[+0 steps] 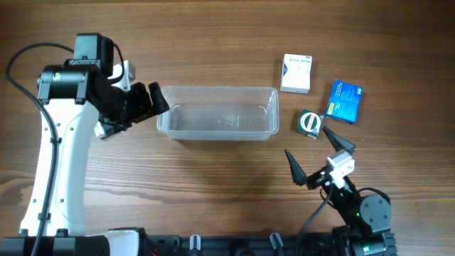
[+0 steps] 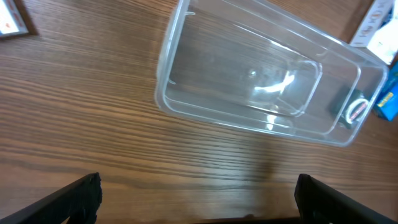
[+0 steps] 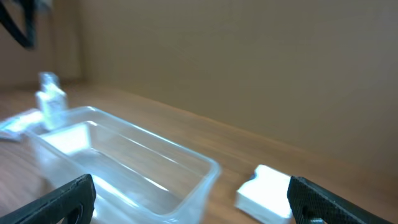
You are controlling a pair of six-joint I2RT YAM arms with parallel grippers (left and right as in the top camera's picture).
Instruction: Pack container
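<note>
The container [image 1: 270,114], a clear shallow plastic tub, lies empty at the middle of the table; it shows in the left wrist view [image 2: 180,37] and the right wrist view [image 3: 199,168]. My left gripper [image 1: 153,101] is open and empty just left of the tub's left end; its fingertips frame bare wood in the left wrist view [image 2: 198,196]. My right gripper [image 1: 318,158] is open and empty near the front edge, below the small boxes [image 3: 193,199]. A white box [image 1: 296,73], a blue box [image 1: 345,101] and a small green box [image 1: 310,122] lie right of the tub.
The white box also shows in the right wrist view [image 3: 264,193]. A small clear bottle [image 3: 50,99] stands beyond the tub's far end. The green box shows through the tub wall in the left wrist view [image 2: 353,111]. A flat framed item [image 2: 12,18] lies at the upper left.
</note>
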